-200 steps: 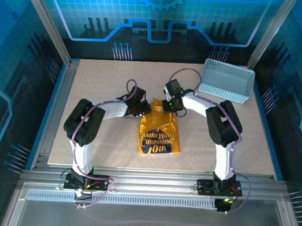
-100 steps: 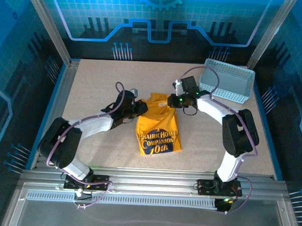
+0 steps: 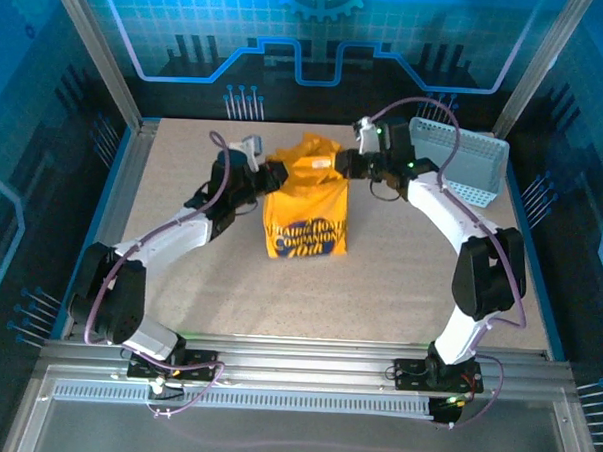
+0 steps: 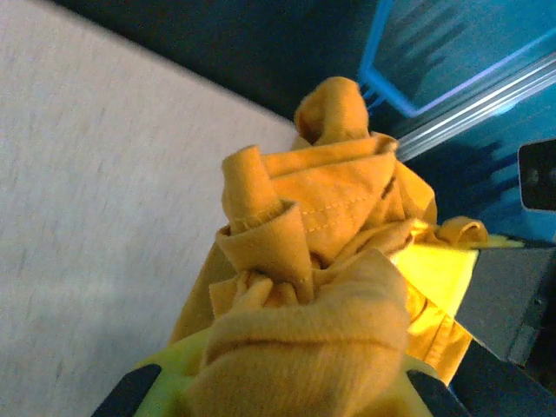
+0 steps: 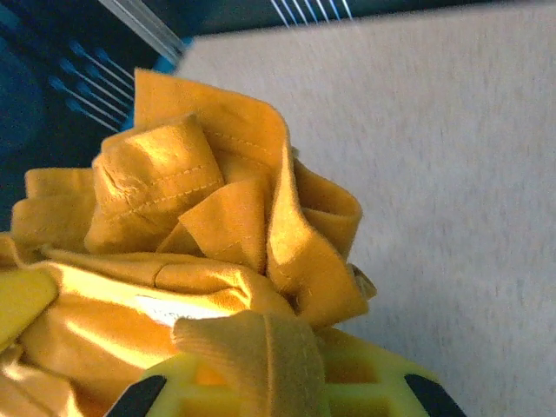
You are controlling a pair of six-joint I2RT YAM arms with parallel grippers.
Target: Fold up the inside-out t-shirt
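The t-shirt (image 3: 304,214), mustard-yellow, sits upper centre in the top view. Its lower part appears to rest on the table (image 3: 179,281), well apart from the perforated basket (image 3: 454,163) at upper right.

The left gripper (image 3: 261,174) is clenched on the shirt's upper left corner. The right gripper (image 3: 345,165) is clenched on its upper right corner. Both wrist views show bunched, stitched hem pinched at the fingers.

The held edge spans left to right, and the shirt's long axis runs from it toward the frame bottom. Neither arm is nearer.

The top line of the dark blue print appears to read "Prairie Home"; the line below reads "Companion".
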